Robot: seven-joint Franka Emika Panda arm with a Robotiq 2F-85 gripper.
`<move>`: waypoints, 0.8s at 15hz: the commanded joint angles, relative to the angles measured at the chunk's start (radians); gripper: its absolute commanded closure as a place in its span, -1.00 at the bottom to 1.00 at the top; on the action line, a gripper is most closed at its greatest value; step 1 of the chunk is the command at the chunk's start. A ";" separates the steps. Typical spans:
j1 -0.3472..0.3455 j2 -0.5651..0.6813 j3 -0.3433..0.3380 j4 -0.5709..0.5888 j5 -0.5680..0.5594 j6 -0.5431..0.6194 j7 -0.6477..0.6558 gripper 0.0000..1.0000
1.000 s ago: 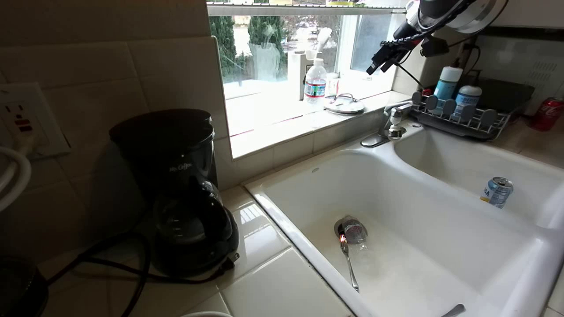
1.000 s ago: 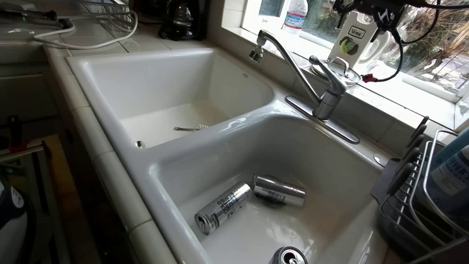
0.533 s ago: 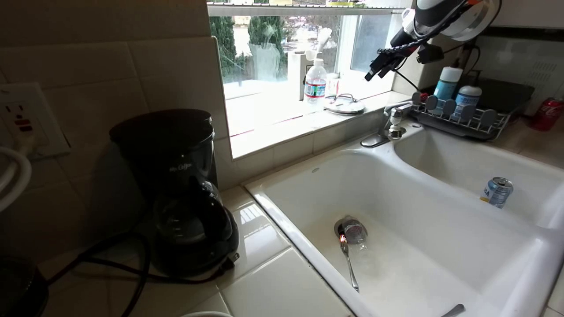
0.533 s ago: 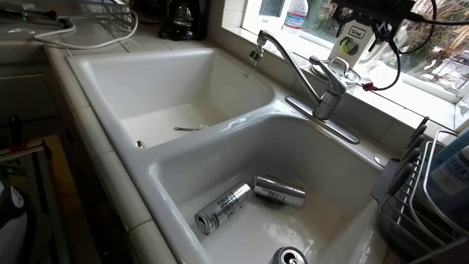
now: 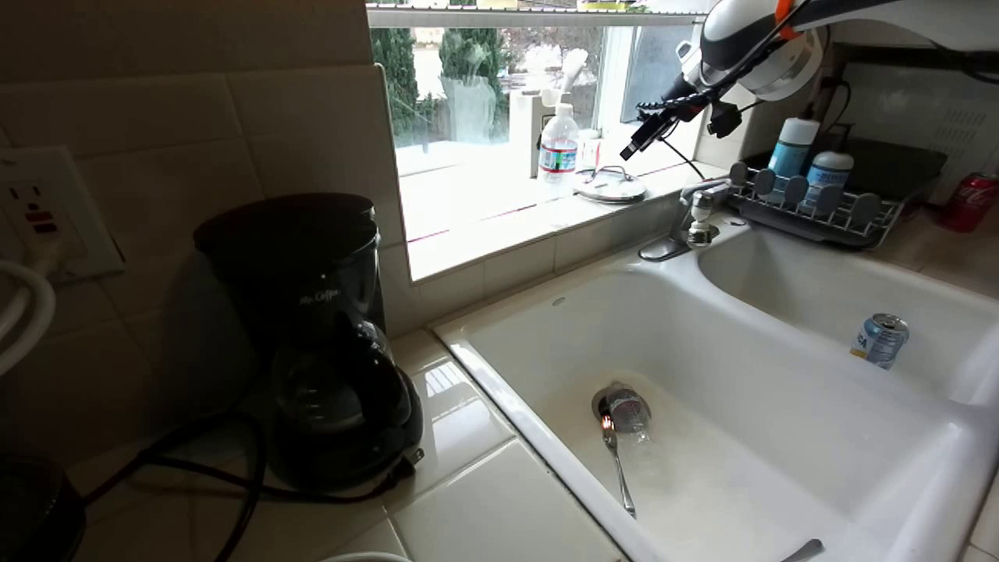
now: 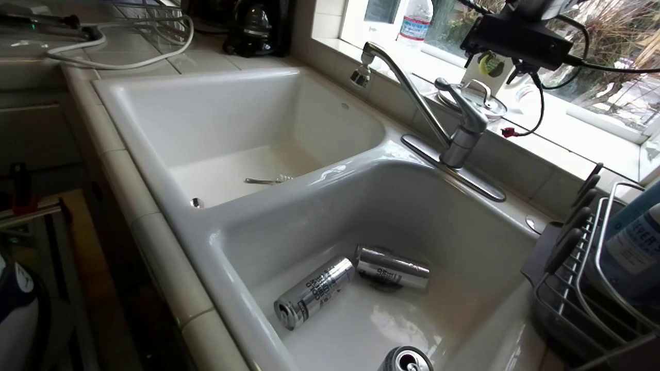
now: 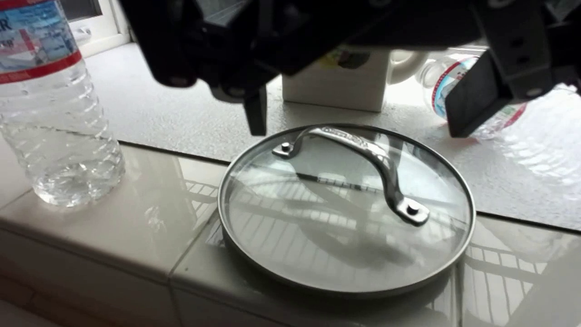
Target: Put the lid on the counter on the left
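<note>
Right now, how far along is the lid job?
Done: nothing placed; the lid lies on the window sill. In hand: the reach, with the open gripper near the handle. Left: grip, lift, set the lid on the counter, likely by the coffee maker.

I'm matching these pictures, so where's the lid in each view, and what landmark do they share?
In an exterior view: the lid, upper right of centre.
In an exterior view: the lid, upper right, partly behind the faucet.
In the wrist view: the lid, slightly below and right of centre.
Shared landmark: the upright water bottle, left of the lid in every view.
</note>
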 commanded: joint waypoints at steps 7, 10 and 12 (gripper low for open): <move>-0.047 0.209 0.081 0.314 0.009 -0.191 -0.195 -1.00; -0.042 0.263 0.071 0.404 -0.007 -0.253 -0.196 -0.83; -0.037 0.295 0.068 0.456 -0.016 -0.275 -0.195 -0.68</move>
